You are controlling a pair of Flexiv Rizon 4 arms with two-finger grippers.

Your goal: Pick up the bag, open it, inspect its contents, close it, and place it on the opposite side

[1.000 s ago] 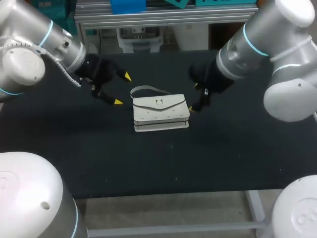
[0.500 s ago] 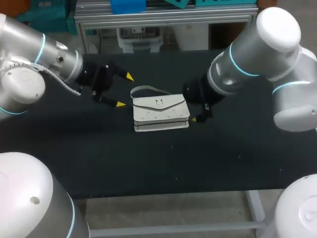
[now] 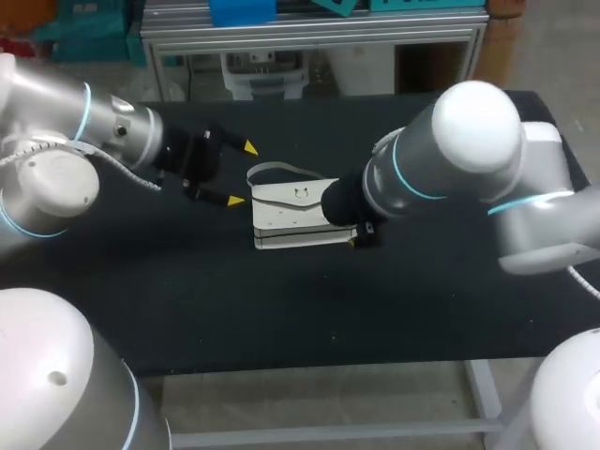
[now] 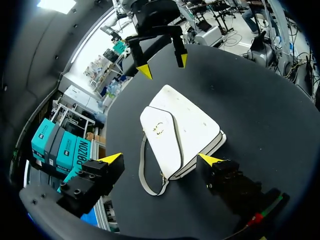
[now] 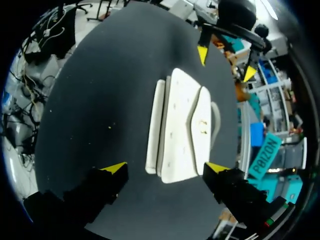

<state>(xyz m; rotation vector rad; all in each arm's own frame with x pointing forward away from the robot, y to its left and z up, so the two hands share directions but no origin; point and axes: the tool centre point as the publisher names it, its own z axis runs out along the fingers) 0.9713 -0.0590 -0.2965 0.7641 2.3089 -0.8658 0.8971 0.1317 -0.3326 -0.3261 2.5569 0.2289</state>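
A white flap bag with a thin strap lies flat, closed, on the black table. My left gripper hangs open just left of the bag, at its strap end, not touching it. In the left wrist view the bag stretches ahead of that gripper. My right arm covers the bag's right end, and only one yellow tip shows there. The right wrist view has the right gripper open, its fingers astride the near end of the bag. Each wrist view shows the other gripper beyond the bag.
Around the bag the black tabletop stretches to its front edge. An aluminium frame rail runs along the back of the table.
My right arm has swung left and lower, so its gripper now straddles the bag's right end. My left gripper has edged a little closer to the bag. The bag has not moved.
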